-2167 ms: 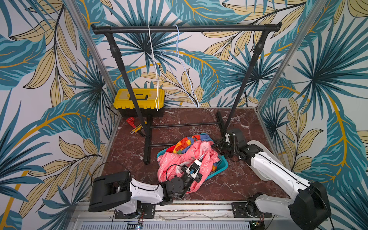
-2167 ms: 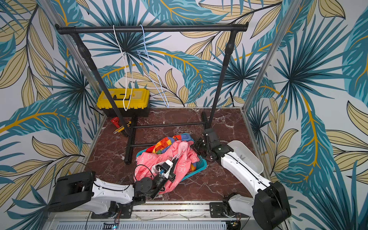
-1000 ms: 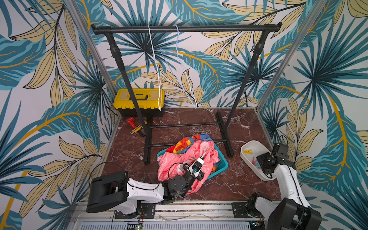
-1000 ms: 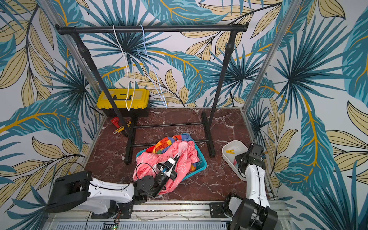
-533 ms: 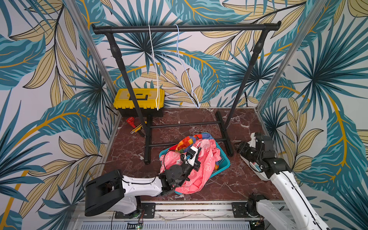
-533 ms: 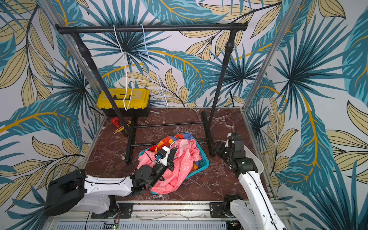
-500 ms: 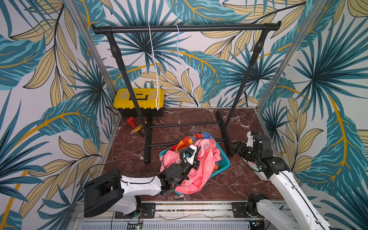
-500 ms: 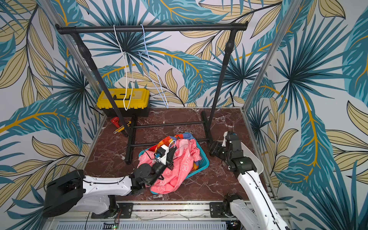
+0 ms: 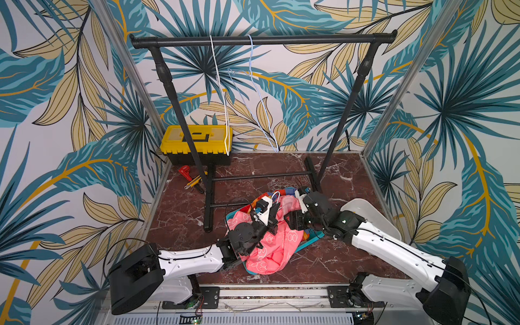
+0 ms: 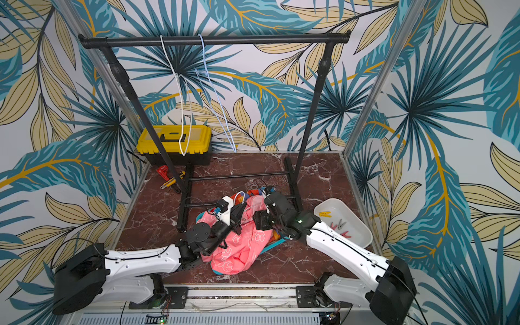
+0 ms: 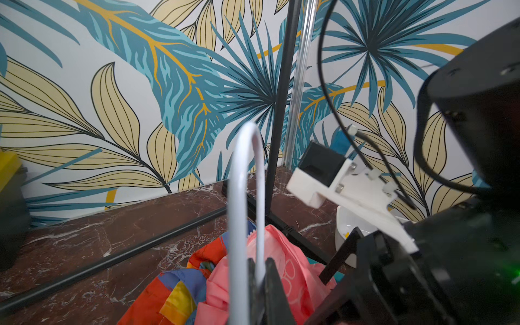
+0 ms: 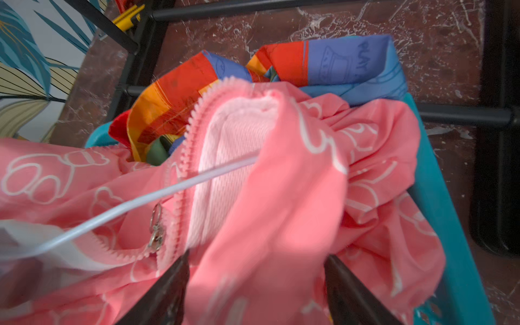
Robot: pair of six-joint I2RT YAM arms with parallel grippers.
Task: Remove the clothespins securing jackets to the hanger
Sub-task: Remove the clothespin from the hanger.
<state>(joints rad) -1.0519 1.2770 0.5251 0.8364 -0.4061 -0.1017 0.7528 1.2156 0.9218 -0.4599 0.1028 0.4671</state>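
The hanger (image 11: 235, 225) is being gripped by the closed left jaws; the pink jacket (image 9: 274, 247), lower centre in a top view, is being straddled by open right jaws: fabric may get pinched.

Right gripper (image 12: 256, 257) has moved from the tray (image 10: 342, 206) at right of frame to the pink jacket (image 9: 277, 250) at centre, jaws widened. Left gripper (image 9: 274, 215) has shifted upward, carrying the hanger (image 11: 235, 211).

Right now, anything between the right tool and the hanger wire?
Yes. A fold of the pink jacket sits between the open jaws of the right tool and covers the hanger wire past the zipper.
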